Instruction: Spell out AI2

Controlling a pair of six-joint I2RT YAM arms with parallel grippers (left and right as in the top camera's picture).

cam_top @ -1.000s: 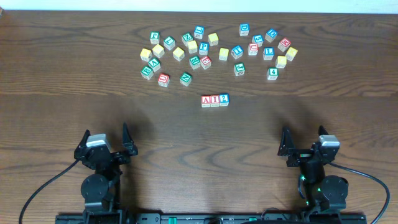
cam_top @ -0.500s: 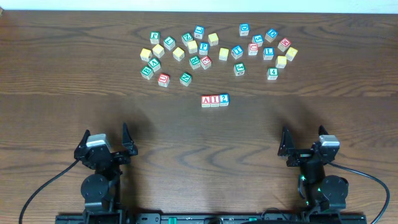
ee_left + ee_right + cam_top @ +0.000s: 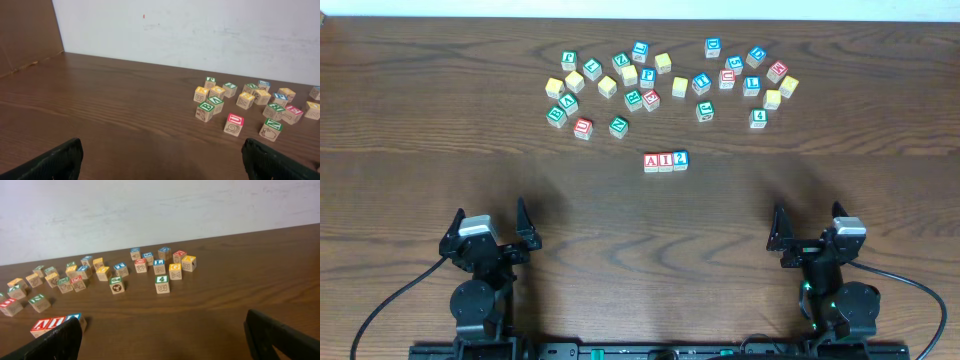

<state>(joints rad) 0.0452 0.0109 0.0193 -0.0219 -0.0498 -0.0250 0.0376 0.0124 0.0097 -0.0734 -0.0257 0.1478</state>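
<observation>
While both arms sit at the near edge of the table (image 3: 440, 120), the overhead view shows three blocks in a row near the table's middle: A block (image 3: 651, 162), I block (image 3: 665, 161), 2 block (image 3: 680, 159). They touch side by side, reading A-I-2 from left to right. A and I have red faces, 2 has a blue one. Loose blocks (image 3: 630, 75) lie scattered in a band beyond the row, toward the far edge. Left gripper (image 3: 488, 218): fingers spread wide, nothing between them. Right gripper (image 3: 808, 220): the same, spread and empty. Both are well apart from the row.

Left wrist view: left gripper (image 3: 161, 152) shows only its two dark fingertips (image 3: 55, 162) in the lower corners, far apart, with bare wood between them. Ahead and to the right lie part of the scatter, among it a red-topped block (image 3: 234, 124) and a green-topped block (image 3: 205, 111). White wall (image 3: 200, 35) stands behind. The spelled row is not seen here.

Right wrist view: right gripper (image 3: 162, 337) also has its fingertips (image 3: 282, 340) at the lower corners, wide apart, gripping nothing. The A-I-2 row sits at lower left, just beyond the left fingertip, with red letters legible on the A block (image 3: 41, 325). A block marked 4 (image 3: 162, 284) stands alone ahead of the scatter.
</observation>
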